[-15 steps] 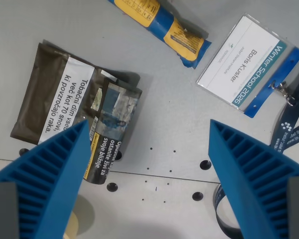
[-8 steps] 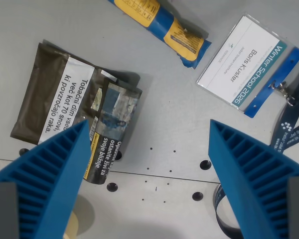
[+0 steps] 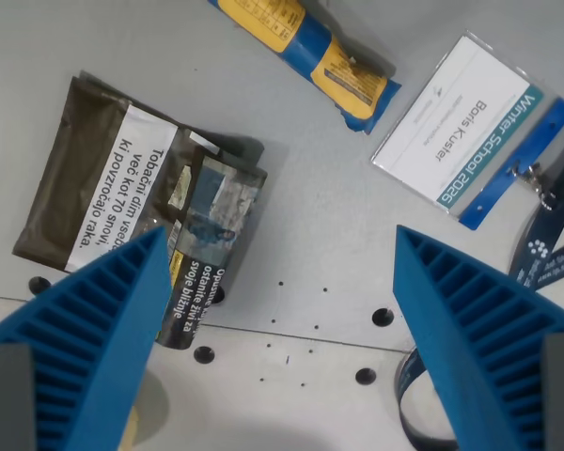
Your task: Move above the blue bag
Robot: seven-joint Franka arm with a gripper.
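The claw (image 3: 280,329) is spread wide and nothing is held – its 2 blue fingers (image 3: 85,319) frame bare table (image 3: 320,216). The blue bag (image 3: 305,52) lies well ahead of the claw, at the view's top edge, so an advance is judged necessary. Compared with 0.5 s ago, the whole scene is displaced slightly – camera motion, not object motion.

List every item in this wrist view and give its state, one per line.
blue bag: rolled shut, lying flat near the top edge, partly cropped.
tobacco pouch: flap folded open, lying flat.
name badge: face up, clipped to its lanyard.
lanyard: loose on the table.
gripper: open, holding nothing.
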